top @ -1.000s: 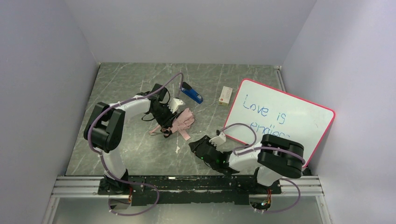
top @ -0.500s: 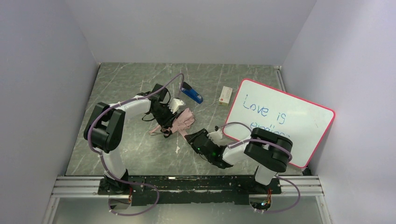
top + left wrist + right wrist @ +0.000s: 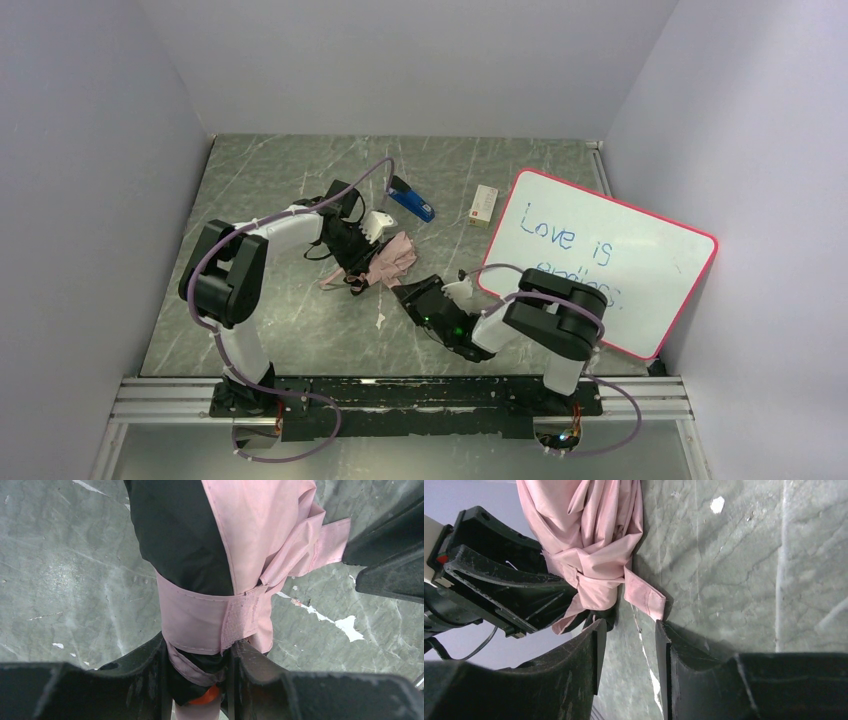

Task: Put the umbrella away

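Overhead view: two arms, one umbrella (image 3: 388,262), one blue-and-black stapler (image 3: 411,200), one small white box (image 3: 484,205) and one red-framed whiteboard (image 3: 600,255) share a grey marbled surface (image 3: 270,180) closed in by plain pale walls on three sides. The umbrella lies bundled near frame centre, its pink fabric crumpled. The stapler sits just above it, the box is further to the upper right, and the whiteboard fills the right side. The left tool (image 3: 350,255) is at the umbrella's left side. The right tool (image 3: 405,293) is just below and right of the umbrella.

Left wrist view: the left tool's two fingers (image 3: 142,675) are closed on the umbrella's lower end, one on each side, just below the pink strap (image 3: 200,622) wrapped round black and pink fabric.

Right wrist view: the right tool's jaws stand partly apart, gripping nothing, with bare surface showing in the gap. A loose pink strap end (image 3: 644,595) lies just above that gap.
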Motion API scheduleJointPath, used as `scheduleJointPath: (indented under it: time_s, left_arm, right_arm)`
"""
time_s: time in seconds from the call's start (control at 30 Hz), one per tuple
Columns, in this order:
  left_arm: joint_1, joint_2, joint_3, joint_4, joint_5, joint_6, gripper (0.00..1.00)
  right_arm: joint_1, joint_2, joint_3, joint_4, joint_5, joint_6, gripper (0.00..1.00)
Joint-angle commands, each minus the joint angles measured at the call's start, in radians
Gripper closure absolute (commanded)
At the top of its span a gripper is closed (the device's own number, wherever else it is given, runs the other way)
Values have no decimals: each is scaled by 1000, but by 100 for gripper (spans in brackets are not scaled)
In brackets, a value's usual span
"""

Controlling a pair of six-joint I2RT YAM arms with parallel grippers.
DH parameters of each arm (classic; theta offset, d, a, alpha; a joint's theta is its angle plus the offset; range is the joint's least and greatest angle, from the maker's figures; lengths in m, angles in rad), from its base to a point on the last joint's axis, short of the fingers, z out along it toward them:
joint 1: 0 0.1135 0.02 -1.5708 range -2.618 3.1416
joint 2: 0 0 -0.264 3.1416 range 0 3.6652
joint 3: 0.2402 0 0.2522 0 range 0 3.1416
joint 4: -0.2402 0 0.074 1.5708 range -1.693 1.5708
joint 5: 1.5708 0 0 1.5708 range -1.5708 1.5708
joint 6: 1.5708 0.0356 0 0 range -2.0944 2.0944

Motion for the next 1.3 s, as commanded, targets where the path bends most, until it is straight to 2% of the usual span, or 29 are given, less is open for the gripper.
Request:
scheduleJointPath:
  time_s: [0.0, 0.33, 0.73, 0.87, 0.93, 1.03, 1.27]
  left_arm:
    - [7, 64, -45, 30, -224, 43, 95]
    - [4, 64, -46, 26, -228, 46, 95]
    - [3, 65, -46, 21, -231, 49, 95]
    - [1, 60, -52, 29, -241, 51, 95]
    - [1, 58, -52, 31, -246, 55, 95]
    - [-2, 60, -49, 29, -248, 58, 95]
    - [-7, 59, -52, 28, -250, 60, 95]
  right_arm:
    - [-20, 80, -48, 26, 15, -73, 55]
    - [-20, 49, -20, -79, 87, -155, 55]
    - [-35, 44, -28, -71, 131, -244, 54]
    - [-57, 22, -44, -2, 107, -389, 54]
    - [-74, 2, -48, 36, 71, -528, 53]
    - [-125, -10, -52, 92, -68, -734, 51]
    - [-310, 71, -57, 256, -497, -850, 51]
